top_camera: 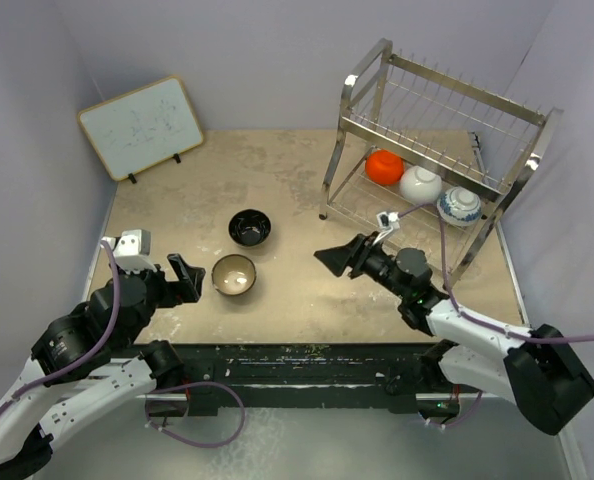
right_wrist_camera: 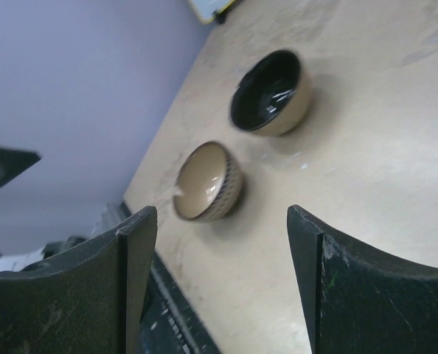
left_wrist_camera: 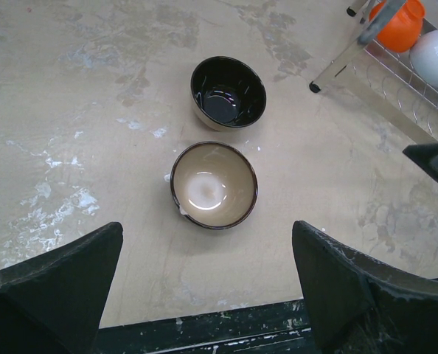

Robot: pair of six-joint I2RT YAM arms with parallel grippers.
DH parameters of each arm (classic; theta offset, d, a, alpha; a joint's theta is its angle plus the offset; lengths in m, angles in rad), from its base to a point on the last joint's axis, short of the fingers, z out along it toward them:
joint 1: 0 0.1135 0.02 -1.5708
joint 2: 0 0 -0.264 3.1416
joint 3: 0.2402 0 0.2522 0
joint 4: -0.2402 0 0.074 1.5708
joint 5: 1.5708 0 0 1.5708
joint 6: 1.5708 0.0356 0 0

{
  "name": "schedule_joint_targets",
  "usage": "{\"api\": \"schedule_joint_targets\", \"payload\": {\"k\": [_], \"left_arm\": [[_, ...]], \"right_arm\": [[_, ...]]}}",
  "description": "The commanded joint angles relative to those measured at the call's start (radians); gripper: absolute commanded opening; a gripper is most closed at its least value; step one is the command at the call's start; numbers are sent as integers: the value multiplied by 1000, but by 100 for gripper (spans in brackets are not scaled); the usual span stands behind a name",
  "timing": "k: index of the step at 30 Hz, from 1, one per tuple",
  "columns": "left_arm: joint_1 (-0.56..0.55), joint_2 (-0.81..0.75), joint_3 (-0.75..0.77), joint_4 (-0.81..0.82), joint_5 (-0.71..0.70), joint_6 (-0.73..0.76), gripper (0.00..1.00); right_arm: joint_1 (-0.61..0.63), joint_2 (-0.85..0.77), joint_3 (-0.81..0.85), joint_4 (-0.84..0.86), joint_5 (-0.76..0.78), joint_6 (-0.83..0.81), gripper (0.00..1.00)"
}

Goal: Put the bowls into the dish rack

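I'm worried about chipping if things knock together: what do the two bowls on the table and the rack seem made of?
Black bowl: likely glazed ceramic, glossy inside with bright reflections, tan outside. Tan bowl: probably glazed ceramic too, pale shiny inside, dark rim. Rack: metal wire and tubing, polished silver with glints.
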Motion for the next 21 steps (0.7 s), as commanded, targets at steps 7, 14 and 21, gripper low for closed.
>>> {"api": "schedule_joint_targets", "payload": {"k": [7, 14, 21], "left_arm": [[-5, -15, 5, 12, -25, -21, 99], [-5, 15, 9, 13, -21, -16, 99], [-4, -17, 7, 12, -29, -19, 99]], "right_arm": [[370, 66, 247, -311, 277, -243, 75], [479, 366, 542, -416, 317, -415, 75], [486, 581, 782, -527, 326, -476, 75]]}}
